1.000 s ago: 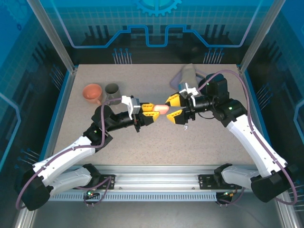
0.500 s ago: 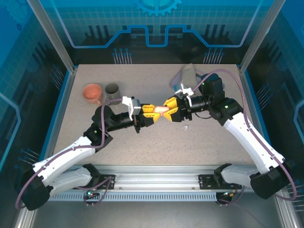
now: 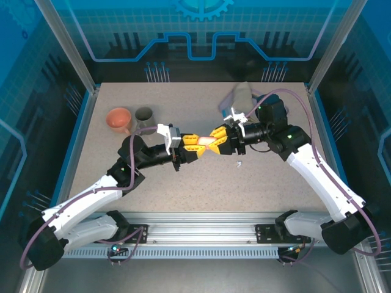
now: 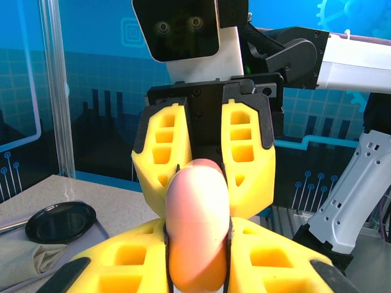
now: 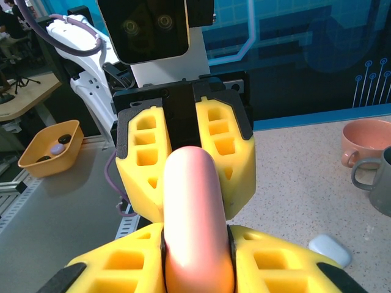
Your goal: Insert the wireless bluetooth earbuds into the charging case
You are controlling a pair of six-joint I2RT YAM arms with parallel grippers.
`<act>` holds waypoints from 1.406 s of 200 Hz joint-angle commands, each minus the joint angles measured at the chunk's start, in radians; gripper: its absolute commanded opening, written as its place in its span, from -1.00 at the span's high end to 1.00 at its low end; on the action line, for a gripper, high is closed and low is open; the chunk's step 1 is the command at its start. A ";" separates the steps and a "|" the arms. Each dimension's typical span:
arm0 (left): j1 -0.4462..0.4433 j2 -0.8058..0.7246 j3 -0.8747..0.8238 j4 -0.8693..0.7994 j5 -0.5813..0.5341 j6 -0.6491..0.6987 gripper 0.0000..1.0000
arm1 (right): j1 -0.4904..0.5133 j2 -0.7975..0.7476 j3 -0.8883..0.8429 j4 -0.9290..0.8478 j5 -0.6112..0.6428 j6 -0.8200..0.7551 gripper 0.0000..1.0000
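A salmon-pink pebble-shaped charging case (image 3: 208, 141) hangs above the middle of the table, held from both ends. My left gripper (image 3: 197, 145) is shut on its left end, and in the left wrist view the case (image 4: 197, 226) sits between the yellow fingers (image 4: 122, 262), a seam running across it. My right gripper (image 3: 217, 139) is shut on the other end, its pads pressed against both sides of the case (image 5: 194, 213). A tiny white piece (image 3: 239, 163), probably one of the earbuds, lies on the table below the right gripper.
A salmon mug (image 3: 120, 119) and a grey mug (image 3: 145, 115) stand at the back left. A grey cloth (image 3: 241, 95) lies at the back, with a dark round dish (image 4: 61, 221) beside it. A white pebble-like case (image 5: 330, 250) rests on the table under the grippers.
My right gripper moved left onto the free end of the pink case and closed on it. The left arm has held still with the case.
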 commanded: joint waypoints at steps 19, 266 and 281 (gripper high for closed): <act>-0.003 -0.027 0.009 -0.007 -0.044 0.016 0.56 | 0.015 -0.035 0.021 -0.023 0.009 0.035 0.60; -0.003 -0.435 -0.020 -0.406 -0.391 0.276 -0.98 | -0.036 0.465 0.014 0.035 0.451 0.482 0.67; -0.003 -0.444 -0.022 -0.409 -0.394 0.280 -0.98 | -0.030 0.547 0.063 0.018 0.453 0.487 0.68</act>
